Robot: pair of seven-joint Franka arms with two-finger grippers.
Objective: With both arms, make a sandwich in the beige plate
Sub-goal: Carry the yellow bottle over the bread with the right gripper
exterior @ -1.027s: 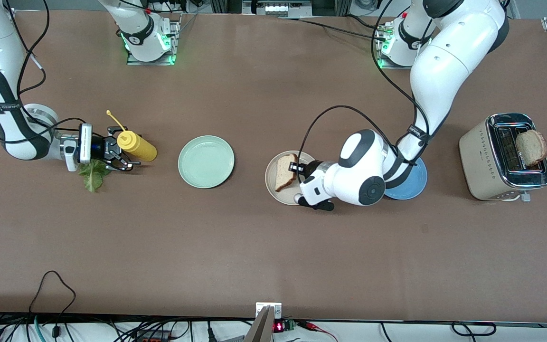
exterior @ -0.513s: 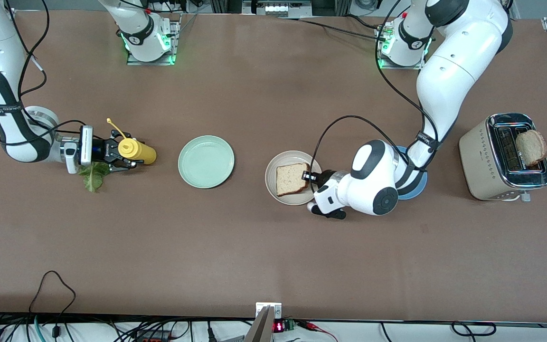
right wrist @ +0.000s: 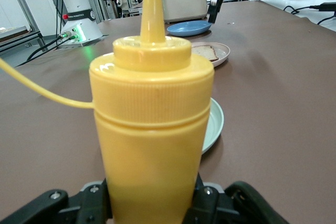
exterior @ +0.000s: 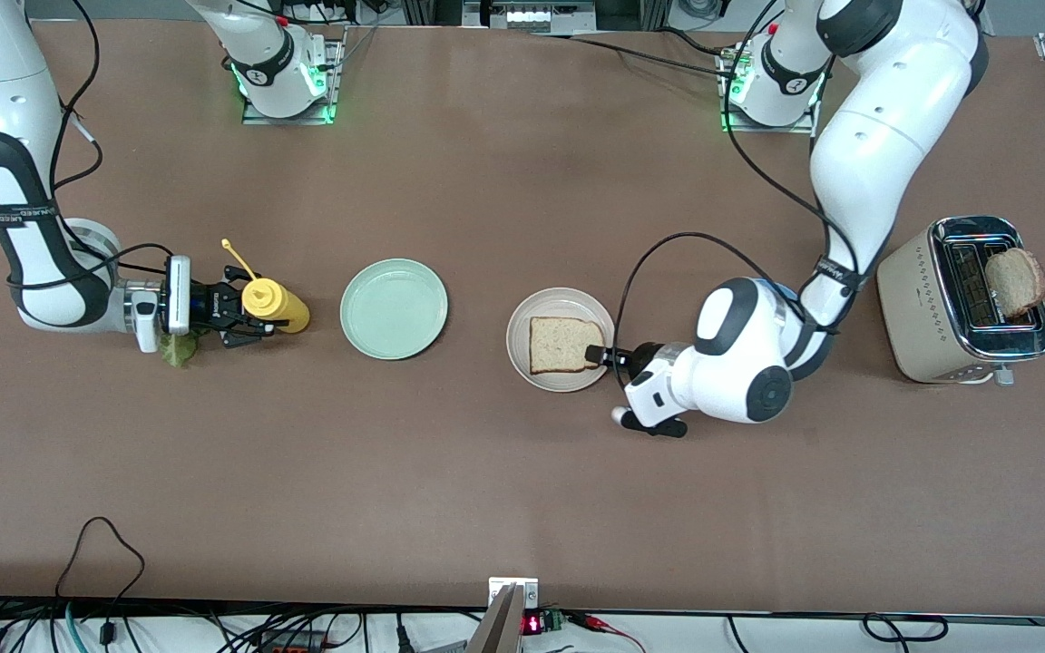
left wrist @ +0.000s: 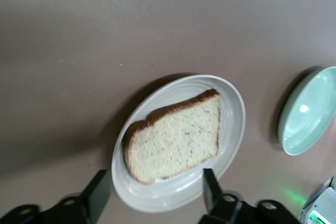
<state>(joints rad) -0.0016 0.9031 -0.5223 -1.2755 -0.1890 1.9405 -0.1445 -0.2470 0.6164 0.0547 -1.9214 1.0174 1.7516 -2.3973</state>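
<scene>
**A:** Start big. What's on the tabletop (exterior: 486, 472)?

**B:** The toaster (exterior: 922, 308) sits near the edge at the left arm's end, with 1 bread slice (exterior: 1015, 281) poking out of it. The beige plate (exterior: 517, 345) is about mid-tabletop, a little toward that same end. The mint plate (exterior: 347, 313) is beside it, toward the right arm's end.

**A:** And the sandwich?

**B:** Only 1 layer so far. A single slice of bread (exterior: 561, 345) lies flat in the beige plate.

**A:** Where's the left tool (exterior: 600, 355)?

**B:** At the plate's rim on the toaster's side. Its fingers are spread apart, with the plate below them, and it holds nothing. The slice lies free just in front of them.

**A:** How will the bread handle?

**B:** I'd judge it light, soft and easily dented. It's best pinched gently at a crust edge, where it's firmest.

**A:** The right tool (exterior: 255, 313)?

**B:** It's near the edge at the right arm's end, clamped on the sides of the yellow mustard bottle (exterior: 276, 307). The bottle looks rigid enough and fairly smooth, so a grip around mid-body seems sensible.

**A:** Smallest item?

**B:** The lettuce leaf (exterior: 180, 349) lies on the tabletop, partly hidden under the right arm's wrist and not in its fingers. It's probably limp, feather-light and easy to tear. I'd take it by the thicker rib end, with the fingers low to the tabletop.
</scene>
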